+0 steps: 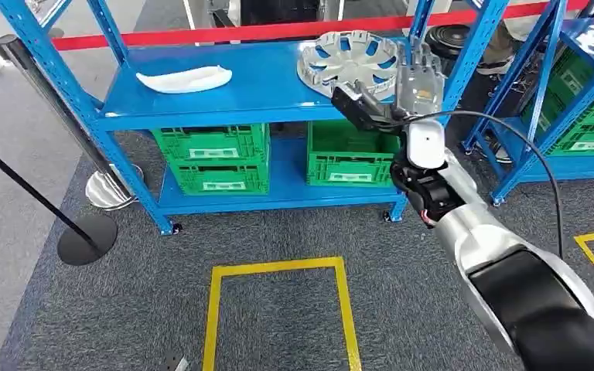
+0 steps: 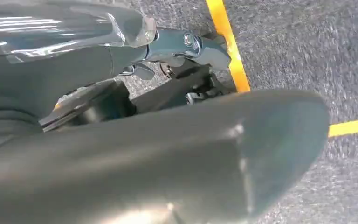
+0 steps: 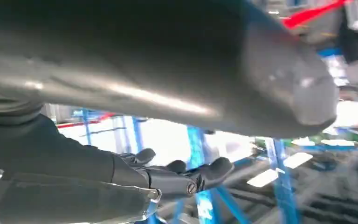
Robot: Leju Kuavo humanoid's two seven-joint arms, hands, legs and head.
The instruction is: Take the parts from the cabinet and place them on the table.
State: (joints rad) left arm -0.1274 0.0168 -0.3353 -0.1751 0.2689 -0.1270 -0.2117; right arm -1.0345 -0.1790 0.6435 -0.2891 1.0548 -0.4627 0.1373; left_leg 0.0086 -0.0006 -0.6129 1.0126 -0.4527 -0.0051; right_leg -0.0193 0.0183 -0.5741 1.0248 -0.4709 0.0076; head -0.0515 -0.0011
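Note:
On the top board of the blue cabinet point(image 1: 263, 97) lie two parts: a curved white part point(image 1: 184, 79) at the left and a round silver wheel cover point(image 1: 348, 62) at the right. My right hand point(image 1: 419, 83) is raised at the wheel cover's right edge, fingers apart and pointing up, holding nothing; whether it touches the cover I cannot tell. In the right wrist view the right hand point(image 3: 168, 179) shows its dark fingers point(image 3: 212, 170) stretched out and empty. My left hand point(image 2: 98, 70) hangs over the grey carpet, its fingers point(image 2: 200, 46) extended, nothing in them.
Green crates point(image 1: 213, 158) point(image 1: 348, 158) fill the cabinet's lower shelf. A second blue rack point(image 1: 588, 116) with green crates stands at the right. A barrier post with a round base point(image 1: 87, 238) stands at the left. A yellow taped square point(image 1: 278, 267) marks the carpet.

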